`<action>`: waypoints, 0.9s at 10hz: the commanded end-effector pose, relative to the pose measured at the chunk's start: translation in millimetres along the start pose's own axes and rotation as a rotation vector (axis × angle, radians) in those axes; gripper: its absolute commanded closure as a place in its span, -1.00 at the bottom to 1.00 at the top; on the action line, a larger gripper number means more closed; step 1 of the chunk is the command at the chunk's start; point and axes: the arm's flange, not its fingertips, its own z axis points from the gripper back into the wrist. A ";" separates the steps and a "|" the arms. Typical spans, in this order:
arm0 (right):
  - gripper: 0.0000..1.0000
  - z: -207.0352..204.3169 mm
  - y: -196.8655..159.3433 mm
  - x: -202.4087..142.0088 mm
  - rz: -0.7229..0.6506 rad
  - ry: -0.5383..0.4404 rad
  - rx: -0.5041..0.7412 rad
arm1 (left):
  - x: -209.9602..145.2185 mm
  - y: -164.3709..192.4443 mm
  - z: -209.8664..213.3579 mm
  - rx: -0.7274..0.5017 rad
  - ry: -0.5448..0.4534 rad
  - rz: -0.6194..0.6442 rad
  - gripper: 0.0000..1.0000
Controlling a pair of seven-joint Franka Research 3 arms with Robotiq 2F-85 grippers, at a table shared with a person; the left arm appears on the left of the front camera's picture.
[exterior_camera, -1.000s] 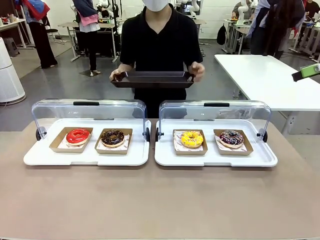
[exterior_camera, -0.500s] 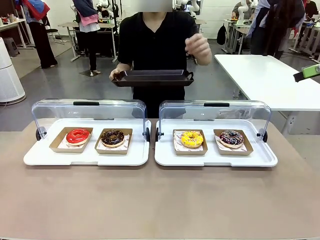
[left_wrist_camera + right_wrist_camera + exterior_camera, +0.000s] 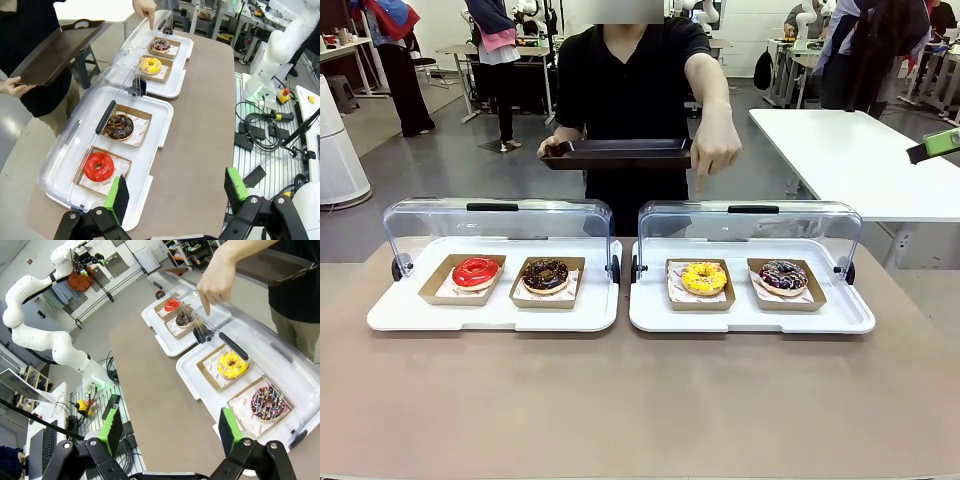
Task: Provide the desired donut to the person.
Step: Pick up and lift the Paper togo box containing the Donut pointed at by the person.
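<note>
The person (image 3: 632,80) in a black T-shirt stands across the table and holds a dark serving tray (image 3: 620,153) in one hand. The other hand (image 3: 715,155) points a finger down over the clear lid above the yellow donut (image 3: 704,277) (image 3: 151,65) (image 3: 231,365). A sprinkled chocolate donut (image 3: 782,275) lies beside it in the same case. My left gripper (image 3: 176,192) hangs open and empty high up off to the left, well away from the red donut (image 3: 98,166). My right gripper (image 3: 170,431) is open too, well short of the yellow donut.
Two white display trays (image 3: 492,312) (image 3: 750,318) with raised clear lids stand side by side. The left one holds the red donut (image 3: 476,271) and a chocolate donut (image 3: 546,274), each in a cardboard boat. The brown table in front of them is bare.
The person's hand let go of the serving tray, rose, then reached forward and down to point over the yellow donut. Both arms stayed put.
</note>
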 end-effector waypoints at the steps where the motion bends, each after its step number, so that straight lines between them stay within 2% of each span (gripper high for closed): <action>1: -1.00 -1.1 -0.2 2.8 -0.004 -0.013 0.005 | 0.8 0.0 2.7 -0.010 -0.001 -0.005 -1.00; 9: -1.00 -1.1 -0.2 2.8 -0.004 -0.013 0.005 | 0.8 0.0 2.7 -0.010 -0.001 -0.005 -1.00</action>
